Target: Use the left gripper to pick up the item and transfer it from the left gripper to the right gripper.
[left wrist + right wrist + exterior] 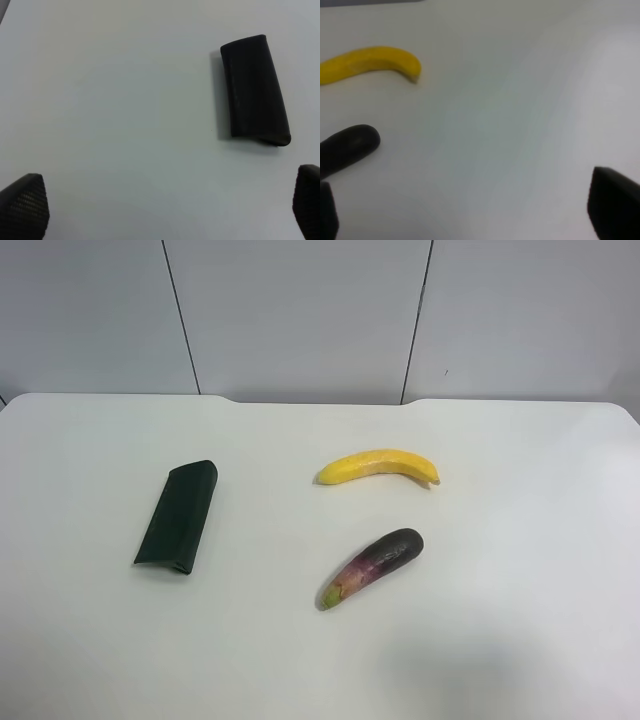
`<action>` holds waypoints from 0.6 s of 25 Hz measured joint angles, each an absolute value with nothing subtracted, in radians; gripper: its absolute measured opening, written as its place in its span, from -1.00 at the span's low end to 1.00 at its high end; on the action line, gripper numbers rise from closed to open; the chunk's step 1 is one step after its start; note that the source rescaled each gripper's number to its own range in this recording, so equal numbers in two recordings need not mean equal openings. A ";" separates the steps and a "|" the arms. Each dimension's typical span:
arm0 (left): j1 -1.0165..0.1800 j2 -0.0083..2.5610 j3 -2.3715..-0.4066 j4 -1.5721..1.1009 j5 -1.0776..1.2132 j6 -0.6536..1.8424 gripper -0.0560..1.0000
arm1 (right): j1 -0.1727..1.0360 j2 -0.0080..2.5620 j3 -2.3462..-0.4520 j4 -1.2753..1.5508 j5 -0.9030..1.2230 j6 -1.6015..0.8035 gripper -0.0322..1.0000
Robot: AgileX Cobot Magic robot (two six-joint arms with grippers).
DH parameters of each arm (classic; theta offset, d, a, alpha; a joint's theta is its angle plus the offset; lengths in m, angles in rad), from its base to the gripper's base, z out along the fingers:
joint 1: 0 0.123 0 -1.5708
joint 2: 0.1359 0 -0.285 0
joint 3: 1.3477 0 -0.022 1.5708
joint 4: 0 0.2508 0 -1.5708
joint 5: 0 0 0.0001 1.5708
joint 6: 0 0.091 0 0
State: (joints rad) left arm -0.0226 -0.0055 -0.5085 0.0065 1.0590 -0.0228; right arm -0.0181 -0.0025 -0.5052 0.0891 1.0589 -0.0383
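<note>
— Where is the item?
— Your item (178,517) lies flat on the table (520,660), left of centre in the high view. It is well apart from the banana (378,466) and the eggplant (372,567), both right of centre.
— And the pincers?
— Your left gripper (165,205) is spread wide, touching nothing. Your right gripper (470,210) is spread wide too, holding nothing.

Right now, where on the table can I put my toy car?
The table is bare between the dark case and the banana, and across the high view's right side past the eggplant. Tightest is the gap between banana and eggplant.
</note>
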 joint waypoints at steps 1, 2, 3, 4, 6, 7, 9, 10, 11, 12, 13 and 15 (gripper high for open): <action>-0.023 -0.006 -0.508 0.006 1.059 -0.023 1.00 | -0.018 -0.002 -0.505 0.089 1.059 -0.038 1.00; -0.023 -0.006 -0.508 0.006 1.059 -0.023 1.00 | -0.018 -0.002 -0.505 0.089 1.059 -0.038 1.00; -0.023 -0.006 -0.508 0.006 1.059 -0.023 1.00 | -0.018 -0.002 -0.505 0.089 1.059 -0.038 1.00; -0.023 -0.006 -0.508 0.006 1.059 -0.023 1.00 | -0.018 -0.002 -0.505 0.089 1.059 -0.038 1.00; -0.023 -0.006 -0.508 0.006 1.059 -0.023 1.00 | -0.018 -0.002 -0.505 0.089 1.059 -0.038 1.00; -0.023 -0.006 -0.508 0.006 1.059 -0.023 1.00 | -0.018 -0.002 -0.505 0.089 1.059 -0.038 1.00; -0.023 -0.006 -0.508 0.006 1.059 -0.023 1.00 | -0.018 -0.002 -0.505 0.089 1.059 -0.038 1.00; -0.023 -0.006 -0.508 0.006 1.059 -0.023 1.00 | -0.018 -0.002 -0.505 0.089 1.059 -0.038 1.00; -0.023 0.000 -0.511 0.006 1.060 -0.023 1.00 | -0.018 -0.002 -0.505 0.089 1.059 -0.038 1.00; -0.023 0.016 -0.520 0.000 1.065 -0.023 1.00 | -0.018 -0.002 -0.505 0.089 1.059 -0.038 1.00; -0.023 0.042 -0.537 0.000 1.072 -0.023 1.00 | -0.018 -0.002 -0.505 0.089 1.059 -0.038 1.00; -0.023 0.111 -0.585 -0.017 1.089 -0.023 1.00 | -0.018 -0.002 -0.505 0.089 1.059 -0.038 1.00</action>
